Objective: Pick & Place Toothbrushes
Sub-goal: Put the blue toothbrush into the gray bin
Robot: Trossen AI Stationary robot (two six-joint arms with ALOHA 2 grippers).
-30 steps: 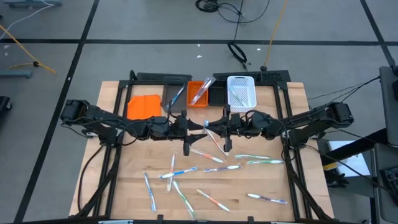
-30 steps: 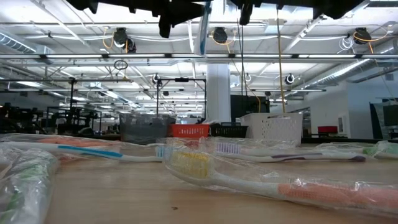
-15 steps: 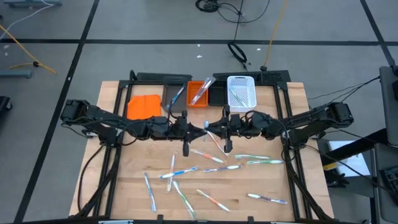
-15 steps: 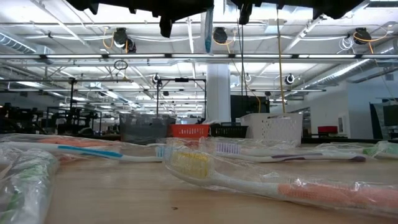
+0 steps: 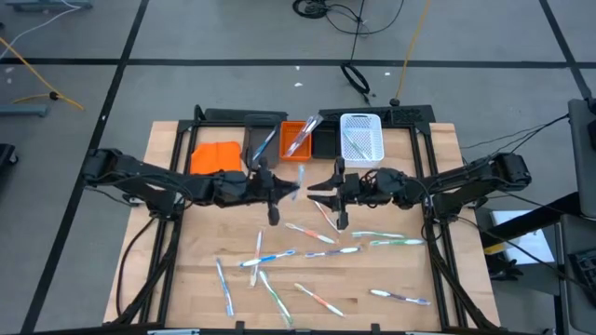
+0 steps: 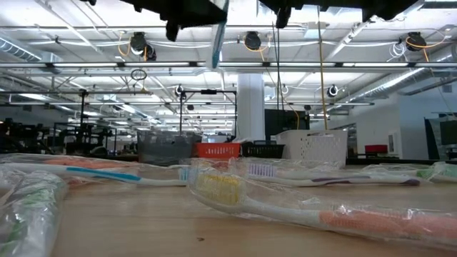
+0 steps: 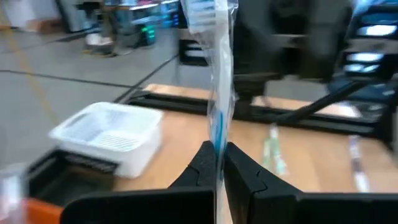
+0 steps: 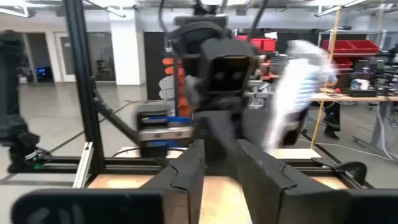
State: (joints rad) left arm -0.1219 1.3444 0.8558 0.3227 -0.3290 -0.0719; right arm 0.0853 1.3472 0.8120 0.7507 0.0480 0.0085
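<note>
My left gripper (image 5: 282, 190) hovers above the table's middle, shut on a clear-wrapped white and blue toothbrush (image 7: 214, 74), which also shows in the low view (image 6: 218, 36). My right gripper (image 5: 315, 191) faces it from the right, a short way off. Its fingers (image 8: 188, 163) are open with nothing between them. Several more wrapped toothbrushes (image 5: 321, 249) lie flat on the wooden table (image 5: 186, 270). Others stick out of the grey bin (image 5: 264, 141) and the orange bin (image 5: 298, 140). My left gripper pinches the toothbrush's handle at its blue stretch (image 7: 216, 135) between the two fingers. The fingers come level from the table's left and lie across the handle. The toothbrush stands nearly upright, slightly tilted and clear of the table, its bristle head (image 7: 205, 12) well away from the fingers.
Along the far edge stand an orange lid (image 5: 216, 158), a black bin (image 5: 324, 141) and a white mesh bin (image 5: 361, 138). Black frame rails (image 5: 168, 242) run down both sides of the table. Nearest the low camera lies a wrapped toothbrush (image 6: 285, 210).
The two grippers met at the toothbrush above the table's middle. My left gripper has taken it and drawn back toward the table's left edge. My right gripper has let go and kept its place. The toothbrush has gone left with the left gripper and tipped slightly.
</note>
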